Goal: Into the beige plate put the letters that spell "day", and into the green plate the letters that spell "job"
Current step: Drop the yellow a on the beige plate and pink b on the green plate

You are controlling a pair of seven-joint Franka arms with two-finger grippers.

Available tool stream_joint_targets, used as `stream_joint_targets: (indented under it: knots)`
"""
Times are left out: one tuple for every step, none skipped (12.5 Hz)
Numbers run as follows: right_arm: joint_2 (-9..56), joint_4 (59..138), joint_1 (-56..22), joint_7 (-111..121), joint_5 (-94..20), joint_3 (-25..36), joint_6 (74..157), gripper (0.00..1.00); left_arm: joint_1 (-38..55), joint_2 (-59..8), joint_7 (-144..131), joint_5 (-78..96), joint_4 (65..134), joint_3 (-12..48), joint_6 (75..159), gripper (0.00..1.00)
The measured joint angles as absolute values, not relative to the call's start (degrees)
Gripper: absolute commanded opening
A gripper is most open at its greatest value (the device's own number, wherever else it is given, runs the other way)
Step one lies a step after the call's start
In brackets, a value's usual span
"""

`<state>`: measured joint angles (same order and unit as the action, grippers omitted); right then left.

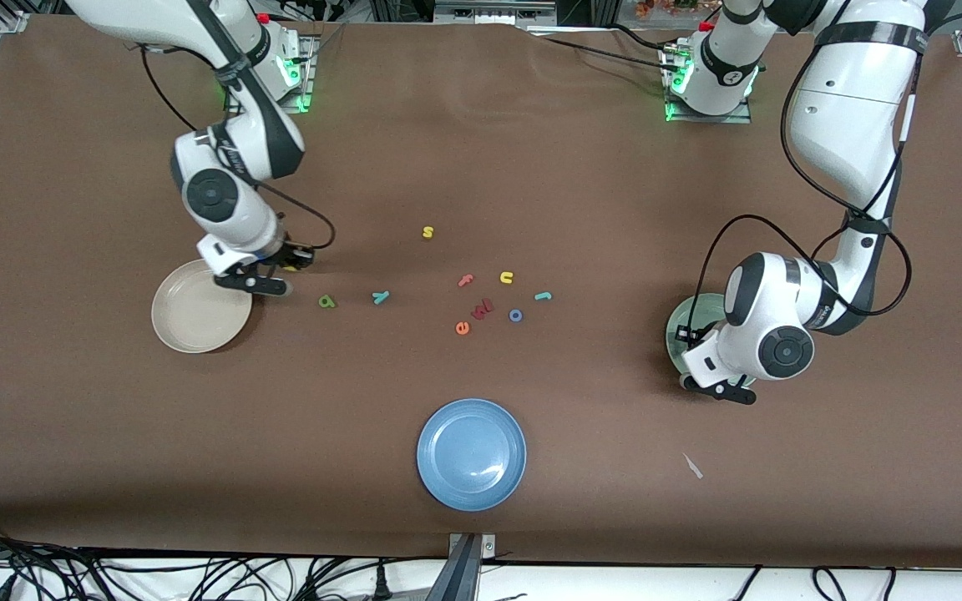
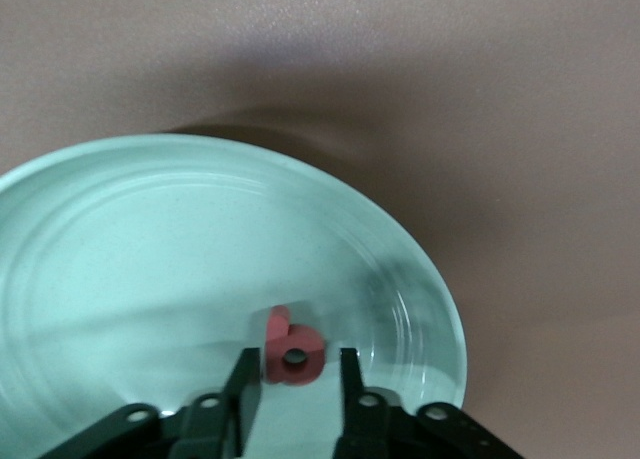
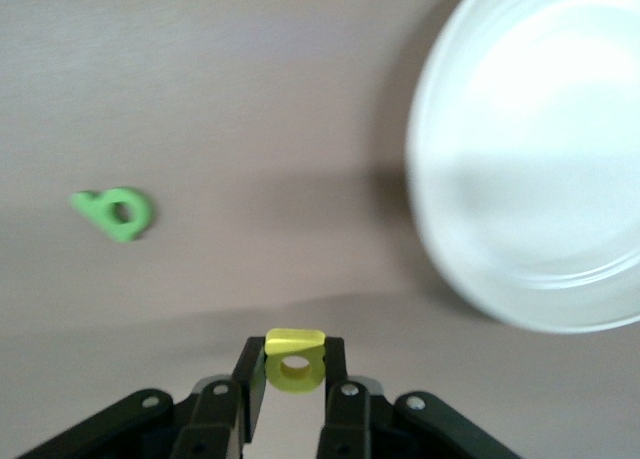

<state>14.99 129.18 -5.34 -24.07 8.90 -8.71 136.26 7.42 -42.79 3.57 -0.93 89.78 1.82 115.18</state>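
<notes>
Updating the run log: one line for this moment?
left gripper: pink b over green plate | right gripper: shut on yellow d, beside beige plate

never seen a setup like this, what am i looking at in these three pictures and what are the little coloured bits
These are two white robot arms bolted to a brown table, each ending in a two-finger gripper. The wide picture comes from a high camera facing the robots. The other two come from cameras on the arms' wrists, looking down past the fingers.

The coloured bits are small foam letters, scattered mid-table, with three plates around them. The right gripper is shut on a yellow d, just beside the beige plate. A green a lies on the table close by. The left gripper is over the green plate, with a pink-red b between its fingers; whether it grips or has let go is unclear. The blue plate, nearest the front camera, holds nothing.
</notes>
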Motion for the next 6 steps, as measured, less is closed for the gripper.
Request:
stream_joint_targets:
  knots:
    - [14.5, 129.2, -5.3, -19.9, 8.9, -6.4, 136.0, 0.14, 7.4, -42.8, 3.6, -0.9, 89.7, 1.8, 115.2, 1.00]
    - [14.4, 129.2, -5.3, -16.8, 8.9, -4.6, 136.1, 0.14, 7.4, -42.7, 3.6, -0.9, 89.5, 1.8, 115.2, 1.00]
    - [14.4, 129.3, -5.3, -14.3, 8.9, -3.1, 136.3, 0.14, 7.4, -42.2, 3.6, -0.9, 89.3, 1.9, 114.6, 1.00]
    - [14.4, 129.3, -5.3, -11.5, 8.9, -1.6, 137.0, 0.16, 7.4, -41.2, 3.6, -0.9, 88.9, 2.1, 113.1, 1.00]
    - [14.4, 129.4, -5.3, -8.4, 8.9, 0.0, 138.0, 0.21, 7.5, -39.8, 3.6, -0.9, 88.5, 2.7, 111.2, 1.00]
    - [14.5, 129.6, -5.3, -5.0, 8.9, 1.6, 139.2, 0.47, 7.5, -37.9, 3.5, -0.8, 88.2, 4.0, 109.4, 1.00]
